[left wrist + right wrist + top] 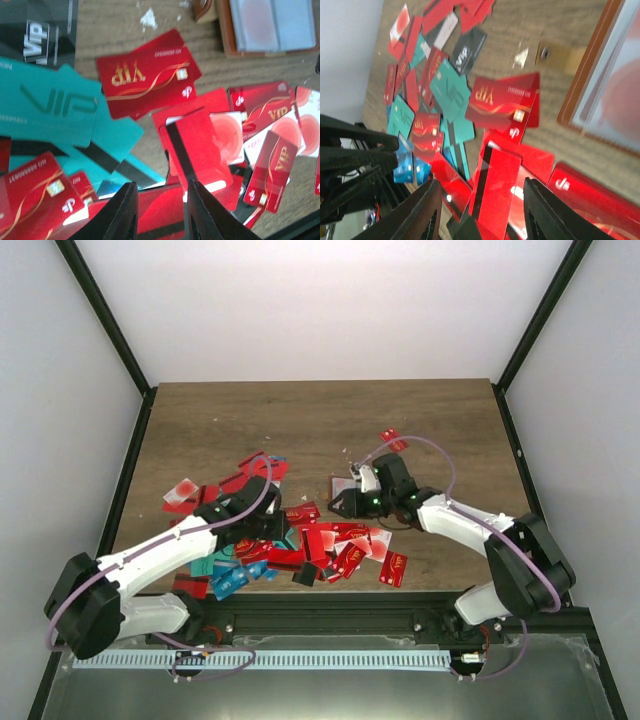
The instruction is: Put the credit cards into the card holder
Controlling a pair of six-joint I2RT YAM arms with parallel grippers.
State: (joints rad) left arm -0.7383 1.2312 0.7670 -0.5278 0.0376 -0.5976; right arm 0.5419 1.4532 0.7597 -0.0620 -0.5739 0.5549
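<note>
Right wrist, card holder cut off at edge, credit cards overlapping

place: robot lab test cell | evidence: plain white panel walls, black metal corner posts, brown wood-grain tabletop, two white-and-black robot arms bolted to a black base rail

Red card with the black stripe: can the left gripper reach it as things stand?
Probably yes. The left gripper hangs open close to the striped red card, and nothing lies on it.
</note>
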